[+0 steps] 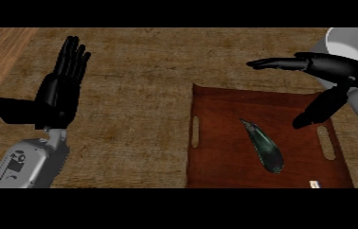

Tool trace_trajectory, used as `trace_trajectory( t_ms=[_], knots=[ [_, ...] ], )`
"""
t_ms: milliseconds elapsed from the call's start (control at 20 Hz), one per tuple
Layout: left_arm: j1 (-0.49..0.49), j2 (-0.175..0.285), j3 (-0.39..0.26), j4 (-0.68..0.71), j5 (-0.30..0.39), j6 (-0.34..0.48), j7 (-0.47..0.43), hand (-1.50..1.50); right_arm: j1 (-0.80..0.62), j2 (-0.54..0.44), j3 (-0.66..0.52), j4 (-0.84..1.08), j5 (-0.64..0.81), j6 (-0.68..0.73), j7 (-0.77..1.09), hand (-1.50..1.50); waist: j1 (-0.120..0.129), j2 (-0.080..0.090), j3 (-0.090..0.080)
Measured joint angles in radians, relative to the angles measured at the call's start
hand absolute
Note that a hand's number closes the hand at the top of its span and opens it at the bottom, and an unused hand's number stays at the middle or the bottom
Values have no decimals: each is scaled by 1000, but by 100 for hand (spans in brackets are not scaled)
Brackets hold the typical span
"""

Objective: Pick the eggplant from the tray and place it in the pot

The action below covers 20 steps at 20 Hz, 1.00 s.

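Note:
A dark, slim eggplant [264,147] lies slanted on the brown wooden tray [217,128], near the tray's middle. My right hand [327,76] hovers open over the tray's far right corner, fingers stretched leftward and thumb pointing down; it is apart from the eggplant. A grey pot [341,43] shows only in part at the upper right edge, behind that hand. My left hand [61,86] rests open at the left, fingers up, away from the tray.
The tray has slot handles at its left [195,131] and right [326,143] ends. A small pale tag [314,183] lies at its near right corner. A lighter wooden strip [14,46] runs along the counter's far left.

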Motion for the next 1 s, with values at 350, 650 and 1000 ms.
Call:
trace_trajectory(
  t_ms=[350, 650, 1000],
  knots=[
    [-23, 1, 22, 56, 10, -25, -6, 0, -34, -37, 181, 11, 162, -102, -129, -150, -11, -8, -3],
    [-28, 13, 48, 74, 19, -47, -4, 0, -65, -35, 316, 93, 256, -176, -208, -150, -21, -15, -5],
    [-19, 6, 60, 87, 15, -61, -19, 0, -77, -2, 445, 183, 319, -265, -288, -150, -29, -19, -5]
  ],
)
